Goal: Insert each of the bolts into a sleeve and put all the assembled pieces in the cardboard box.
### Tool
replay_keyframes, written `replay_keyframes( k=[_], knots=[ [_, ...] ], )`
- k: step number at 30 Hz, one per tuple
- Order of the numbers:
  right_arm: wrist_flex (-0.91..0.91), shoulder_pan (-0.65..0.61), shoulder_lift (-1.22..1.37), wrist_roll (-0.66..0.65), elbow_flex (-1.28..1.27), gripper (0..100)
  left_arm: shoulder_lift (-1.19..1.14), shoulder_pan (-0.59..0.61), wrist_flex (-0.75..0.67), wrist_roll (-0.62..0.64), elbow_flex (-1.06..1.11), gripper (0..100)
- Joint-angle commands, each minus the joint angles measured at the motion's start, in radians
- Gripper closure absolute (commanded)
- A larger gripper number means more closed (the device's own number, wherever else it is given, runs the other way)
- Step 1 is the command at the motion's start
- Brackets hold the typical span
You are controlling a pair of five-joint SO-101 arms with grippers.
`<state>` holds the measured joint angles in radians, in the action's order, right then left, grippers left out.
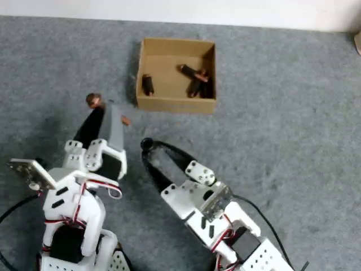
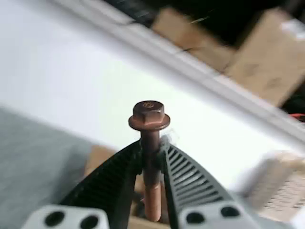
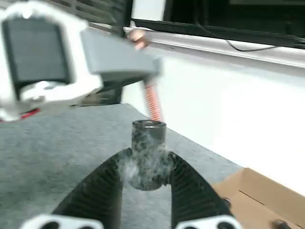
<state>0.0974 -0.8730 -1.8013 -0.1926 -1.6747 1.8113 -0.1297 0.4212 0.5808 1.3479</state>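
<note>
Left gripper (image 2: 151, 147) clamps copper hex-flange bolt (image 2: 149, 118) near front-left corner of brown cardboard box (image 1: 176, 104); right gripper (image 3: 148, 158) clamps dark cylindrical sleeve (image 3: 149, 136), apparently upright, apart from box

Copper-brown bolt (image 2: 150, 143), dark speckled sleeve (image 3: 148, 152), tan cardboard box (image 1: 176, 104), mottled grey table (image 1: 282, 130)
</note>
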Motion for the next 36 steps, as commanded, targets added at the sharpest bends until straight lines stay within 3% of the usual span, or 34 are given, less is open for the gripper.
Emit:
replay_keyframes(
  k=[1,15,24,36],
  knots=[
    [0.016,-0.045,-0.007,-0.012,-0.125,99.3,0.013,-0.041,-0.097,0.008,-0.025,99],
    [0.013,-0.039,-0.007,-0.012,-0.125,99.3,0.013,-0.101,-0.109,0.009,-0.048,99],
    [0.013,-0.016,-0.008,-0.012,-0.125,99.3,0.013,-0.188,0.365,0.006,-0.325,99],
    [0.013,-0.013,-0.008,-0.012,-0.125,99.3,0.013,-0.182,0.428,0.002,-0.326,99]
  ],
)
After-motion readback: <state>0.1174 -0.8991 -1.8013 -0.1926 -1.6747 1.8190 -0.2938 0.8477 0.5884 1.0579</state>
